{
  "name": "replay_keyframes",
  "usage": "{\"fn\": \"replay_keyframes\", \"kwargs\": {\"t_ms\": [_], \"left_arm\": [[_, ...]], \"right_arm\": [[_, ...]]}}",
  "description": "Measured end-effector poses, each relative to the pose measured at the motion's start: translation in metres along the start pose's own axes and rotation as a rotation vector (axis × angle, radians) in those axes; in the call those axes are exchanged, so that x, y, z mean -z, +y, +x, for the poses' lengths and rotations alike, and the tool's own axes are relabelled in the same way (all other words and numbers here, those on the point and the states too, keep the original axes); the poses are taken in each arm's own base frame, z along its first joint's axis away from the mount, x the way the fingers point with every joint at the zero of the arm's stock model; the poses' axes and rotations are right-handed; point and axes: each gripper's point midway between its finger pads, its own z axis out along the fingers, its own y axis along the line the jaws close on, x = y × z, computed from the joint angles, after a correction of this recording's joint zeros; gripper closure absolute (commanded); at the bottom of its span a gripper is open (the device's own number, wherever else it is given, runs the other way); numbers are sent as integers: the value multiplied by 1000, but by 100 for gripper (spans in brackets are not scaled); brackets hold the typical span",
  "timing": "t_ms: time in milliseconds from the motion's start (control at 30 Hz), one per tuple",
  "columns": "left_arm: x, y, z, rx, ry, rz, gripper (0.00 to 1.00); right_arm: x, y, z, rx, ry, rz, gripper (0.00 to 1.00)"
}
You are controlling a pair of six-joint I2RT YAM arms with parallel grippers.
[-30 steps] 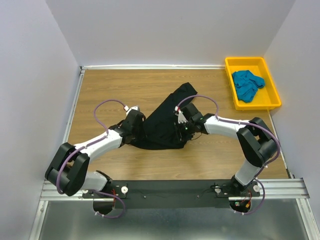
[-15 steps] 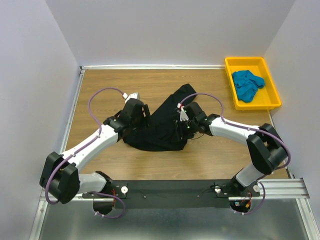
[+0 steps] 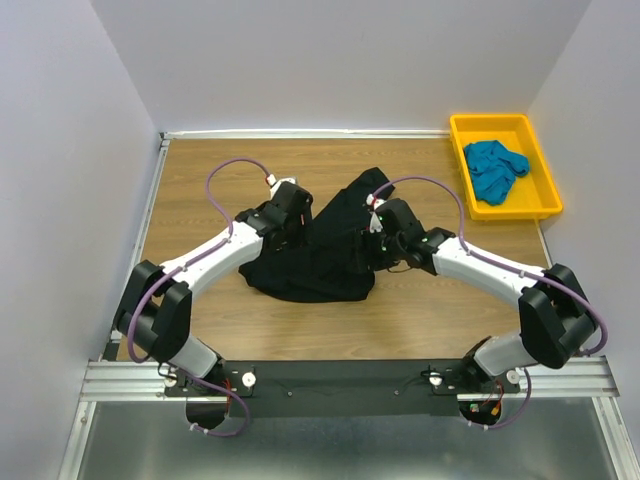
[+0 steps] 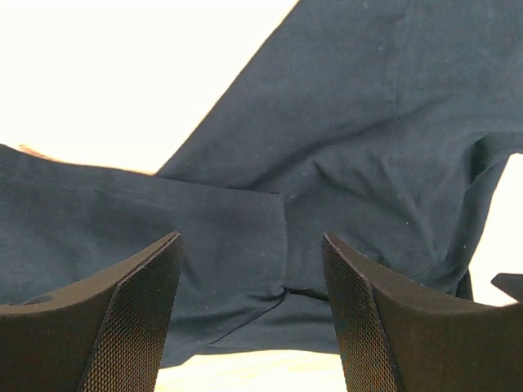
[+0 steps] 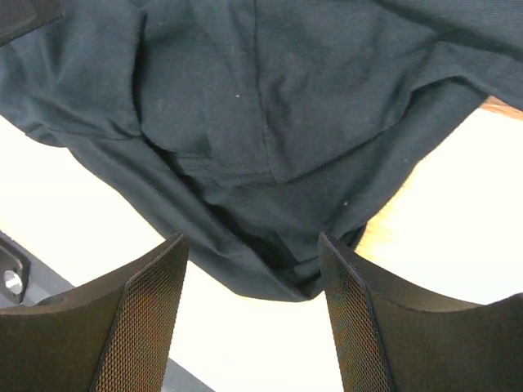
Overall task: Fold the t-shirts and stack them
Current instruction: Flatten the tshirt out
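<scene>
The black t-shirt (image 3: 322,265) lies crumpled and partly folded over itself mid-table. It fills the left wrist view (image 4: 359,122) and the right wrist view (image 5: 245,98). My left gripper (image 3: 293,222) hovers over its left edge, and in its own view (image 4: 252,238) the jaws stand wide apart with nothing between them. Over the shirt's right part, my right gripper (image 3: 376,243) is open too, and its own camera (image 5: 252,238) shows only cloth lying below. The teal-blue t-shirt (image 3: 493,168) sits bunched in the yellow tray.
The yellow tray (image 3: 457,150) stands at the table's far right corner. The wooden table (image 3: 210,180) is walled at the left, back and right. A metal rail (image 3: 350,378) carrying the arm bases runs along the near edge.
Both grippers have opened and let go of the black shirt. Both arms have moved toward the far side, and the shirt now lies slack on the table.
</scene>
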Motion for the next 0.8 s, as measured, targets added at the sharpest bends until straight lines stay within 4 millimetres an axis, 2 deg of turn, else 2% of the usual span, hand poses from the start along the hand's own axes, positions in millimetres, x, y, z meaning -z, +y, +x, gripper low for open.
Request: {"fn": "replay_keyframes", "kwargs": {"t_ms": [133, 300, 400, 567, 800], "left_arm": [[-5, -12, 2, -21, 25, 15, 25], [-17, -33, 22, -75, 82, 38, 37], [-26, -30, 32, -98, 113, 15, 42], [-38, -23, 38, -115, 132, -27, 49], [-46, -19, 39, -138, 123, -67, 51]], "right_arm": [[0, -5, 2, -1, -3, 21, 28], [-1, -12, 9, -7, 8, 51, 28], [-2, -14, 10, -11, 9, 59, 28], [-2, -18, 12, -13, 9, 75, 28], [-2, -19, 12, -13, 9, 81, 28]]}}
